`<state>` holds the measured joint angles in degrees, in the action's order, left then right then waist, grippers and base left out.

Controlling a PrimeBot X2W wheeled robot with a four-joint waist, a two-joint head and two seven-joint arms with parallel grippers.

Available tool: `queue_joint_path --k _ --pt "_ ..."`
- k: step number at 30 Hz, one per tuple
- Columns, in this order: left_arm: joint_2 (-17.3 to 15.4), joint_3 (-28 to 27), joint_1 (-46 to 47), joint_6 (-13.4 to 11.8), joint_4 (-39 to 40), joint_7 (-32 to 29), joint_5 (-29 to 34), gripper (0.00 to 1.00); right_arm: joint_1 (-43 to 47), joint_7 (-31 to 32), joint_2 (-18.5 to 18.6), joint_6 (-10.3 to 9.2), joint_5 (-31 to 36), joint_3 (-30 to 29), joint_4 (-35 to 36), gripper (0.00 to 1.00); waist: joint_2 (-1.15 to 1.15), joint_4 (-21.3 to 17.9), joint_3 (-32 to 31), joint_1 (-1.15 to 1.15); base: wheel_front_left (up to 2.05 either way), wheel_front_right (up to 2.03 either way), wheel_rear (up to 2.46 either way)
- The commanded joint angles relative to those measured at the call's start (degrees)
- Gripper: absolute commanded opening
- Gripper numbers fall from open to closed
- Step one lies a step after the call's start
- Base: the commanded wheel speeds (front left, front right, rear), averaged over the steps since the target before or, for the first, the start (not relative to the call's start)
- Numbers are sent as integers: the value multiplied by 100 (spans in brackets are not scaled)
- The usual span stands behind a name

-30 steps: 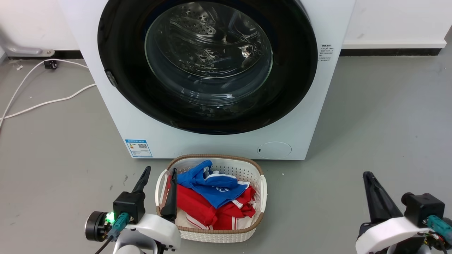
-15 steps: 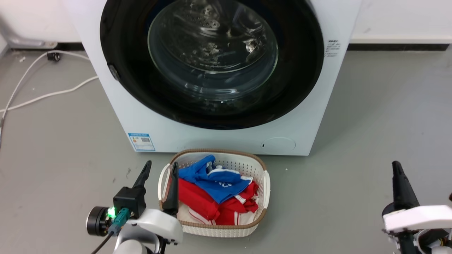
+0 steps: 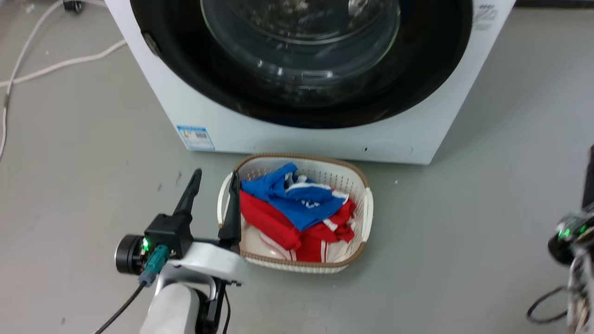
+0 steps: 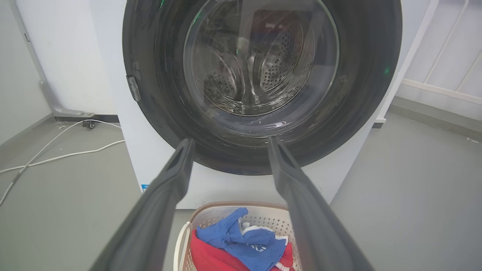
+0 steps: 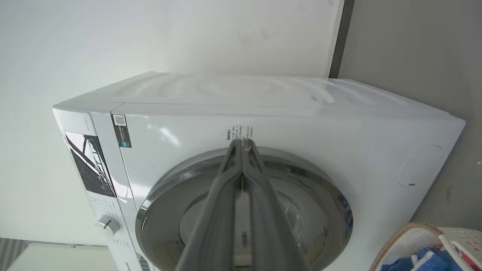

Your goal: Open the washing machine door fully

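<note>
The left claw [image 3: 216, 175] hovers low over the grey floor [image 3: 93, 153], its two long dark fingers spread well apart and empty, one tip at the far-left rim of a white perforated plastic laundry basket [image 3: 297, 156] edged in brown weave. The right claw [image 5: 242, 143] has its fingers pressed together at the tips, gripping nothing. In the basket lie a crumpled blue garment [image 3: 297, 199] and red clothes [image 3: 274, 227] under it. Just behind the basket stands the big white boxy washing machine [image 3: 260, 130], a small blue sticker [image 3: 196, 138] low on its front. The washing machine door [image 3: 222, 79] sits closed, flat against that front: a broad glossy black disc nearly as wide as the machine, with a clear bulging glass bowl [image 3: 301, 28] at its centre through which the perforated steel drum [image 4: 278, 67] shows. A small grey tab [image 4: 131, 87] sits on the door's left edge. White cables [image 3: 46, 69] trail over the floor beyond.
</note>
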<state>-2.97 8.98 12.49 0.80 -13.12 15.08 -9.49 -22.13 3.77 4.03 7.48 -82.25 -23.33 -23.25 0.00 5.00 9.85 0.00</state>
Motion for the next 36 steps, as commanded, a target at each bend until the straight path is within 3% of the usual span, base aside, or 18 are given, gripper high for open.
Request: queue_joint_path --k 1,8,14,21,36 --pt "10 30 106 -57 69 12 -57 100 -282 128 69 3 -231 -111 -137 0 0 103 268 0 0 0 0" --pt "8 180 356 -232 311 12 -197 100 -1677 839 587 3 -1020 -329 -988 0 0 153 719 0 0 0 0" --pt "9 313 534 -322 432 12 -290 100 -2847 1690 1139 3 -1100 123 -1833 0 0 204 1001 0 0 0 0" --pt "10 465 736 -375 552 12 -368 100 -4233 2599 1579 3 -647 978 -2852 0 0 283 1345 0 0 0 0" --pt "10 833 1074 -521 838 12 -453 100 -6440 3286 1684 3 331 1964 -4087 0 0 572 2011 0 0 0 0"
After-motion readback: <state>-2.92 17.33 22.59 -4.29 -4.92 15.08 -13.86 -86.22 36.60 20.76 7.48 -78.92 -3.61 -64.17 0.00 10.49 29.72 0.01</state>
